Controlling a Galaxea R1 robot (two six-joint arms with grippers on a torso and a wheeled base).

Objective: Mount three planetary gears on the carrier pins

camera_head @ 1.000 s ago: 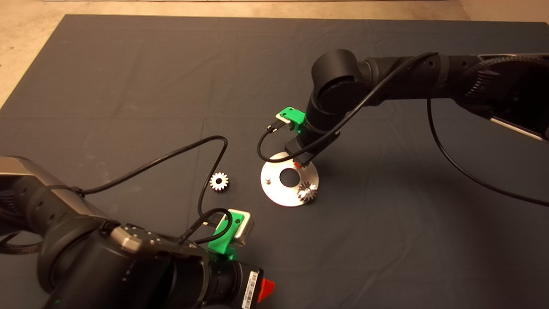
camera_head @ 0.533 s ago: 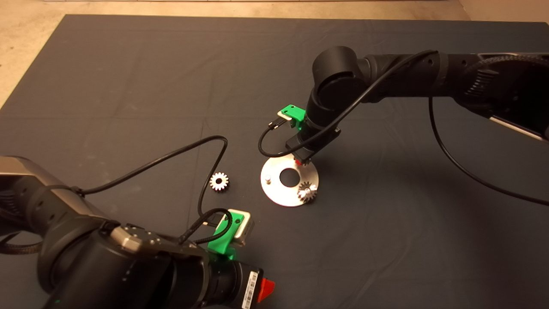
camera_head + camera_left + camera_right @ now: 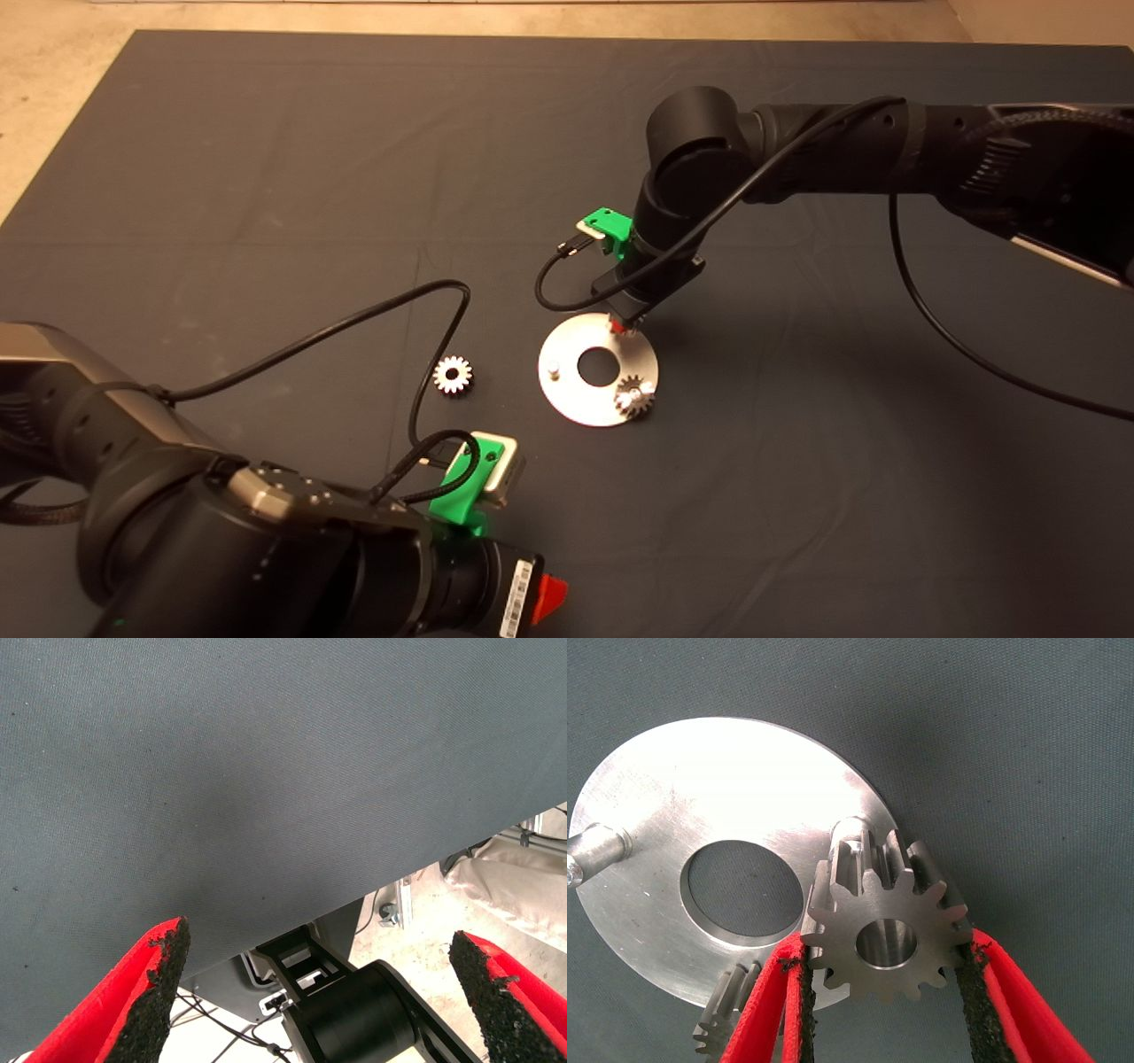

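Right pincer [image 3: 881, 983] closed on planetary gear [image 3: 883, 926], gripped across its toothed rim, bore just off a carrier pin [image 3: 852, 837] of the carrier plate [image 3: 700, 797] | gear judged rigid, dense, slippery metal; flank grip best | one gear [image 3: 634, 394] seated, one [image 3: 454, 374] loose on tabletop | left pincer [image 3: 323, 983] parked, partly open, empty

I count three small toothed silver-grey metal gears: one lying loose on the dark mat [image 3: 266, 177] at [image 3: 454, 375], one seated on the plate at [image 3: 634, 395], and one clamped between the red fingers of the right gripper [image 3: 881, 992] at [image 3: 886, 935]. There is one flat round silver plate with a central hole [image 3: 567, 403]. On it I make out three short silver upright pins: one bare at [image 3: 553, 367], one under the seated gear, one [image 3: 850, 835] just behind the held gear. Two black arms with two red-fingered grippers; the left gripper [image 3: 314, 983] idles.
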